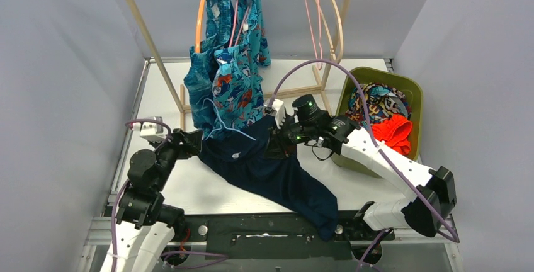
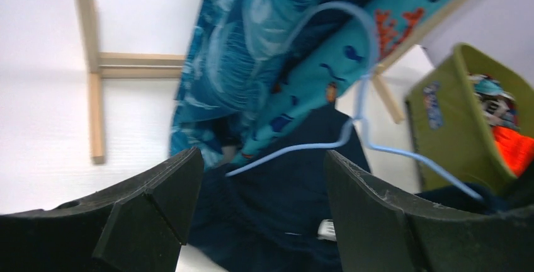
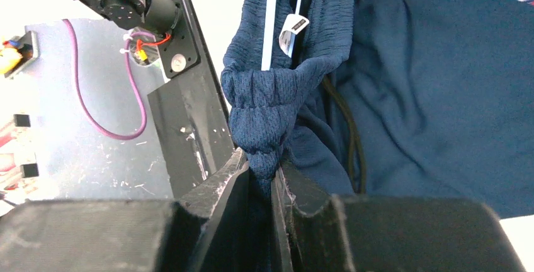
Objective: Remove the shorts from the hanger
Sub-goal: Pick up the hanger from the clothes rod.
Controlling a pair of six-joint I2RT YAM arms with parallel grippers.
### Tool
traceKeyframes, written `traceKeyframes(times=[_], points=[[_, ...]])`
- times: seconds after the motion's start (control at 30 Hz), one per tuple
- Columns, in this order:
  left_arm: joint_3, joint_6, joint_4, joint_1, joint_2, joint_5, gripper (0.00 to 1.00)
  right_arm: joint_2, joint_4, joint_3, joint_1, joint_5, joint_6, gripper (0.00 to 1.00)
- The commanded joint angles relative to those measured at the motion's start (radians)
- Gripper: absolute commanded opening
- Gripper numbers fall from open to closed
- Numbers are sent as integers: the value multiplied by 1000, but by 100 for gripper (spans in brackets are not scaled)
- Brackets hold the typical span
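Navy shorts [image 1: 277,174] lie spread over the table, their waist still round a light blue wire hanger [image 1: 234,131]. My right gripper [image 1: 283,135] is shut on a bunched fold of the navy shorts [image 3: 261,121], the fabric pinched between its fingers [image 3: 261,181]. My left gripper [image 1: 192,141] is open at the shorts' left edge. In the left wrist view the hanger wire [image 2: 283,150] and navy cloth [image 2: 283,203] lie just beyond its wide-apart fingertips [image 2: 261,177]. Teal leaf-print shorts [image 1: 201,86] and turquoise cartoon-print shorts [image 1: 242,89] hang from the rack above.
A wooden rack [image 1: 154,45] stands at the back with bare pink hangers [image 1: 312,14] on its right. At the right, a green bin [image 1: 412,89] holds orange-red shorts [image 1: 393,132] and a multicolour patterned pair [image 1: 378,105]. Grey walls close both sides.
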Motion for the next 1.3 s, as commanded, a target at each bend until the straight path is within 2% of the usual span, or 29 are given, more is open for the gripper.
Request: traceKeyframes(times=[0.0, 0.2, 0.3, 0.43, 0.5, 0.57, 0.67, 0.8, 1.03, 1.27], points=[[62, -81, 79, 6, 28, 189, 70, -5, 191, -12, 12, -105, 76, 0], [135, -216, 104, 7, 212, 225, 65, 0, 163, -9, 33, -100, 51, 0], [158, -280, 144, 6, 289, 285, 64, -7, 153, -24, 45, -74, 37, 0], [144, -325, 211, 6, 319, 332, 62, -19, 146, -36, 49, -59, 38, 0], [125, -333, 229, 5, 311, 328, 57, -29, 155, -52, 48, -53, 46, 0], [120, -334, 226, 6, 302, 324, 51, -38, 165, -64, 51, -47, 57, 0], [120, -328, 213, 6, 290, 332, 48, -43, 169, -70, 54, -45, 67, 0], [91, -251, 197, 5, 316, 390, 43, -37, 175, -69, 63, -43, 70, 0], [96, -207, 158, 6, 374, 373, 40, -22, 169, -51, 81, -26, 76, 0], [96, -199, 185, 7, 376, 359, 20, -19, 154, -43, 88, 1, 73, 0]])
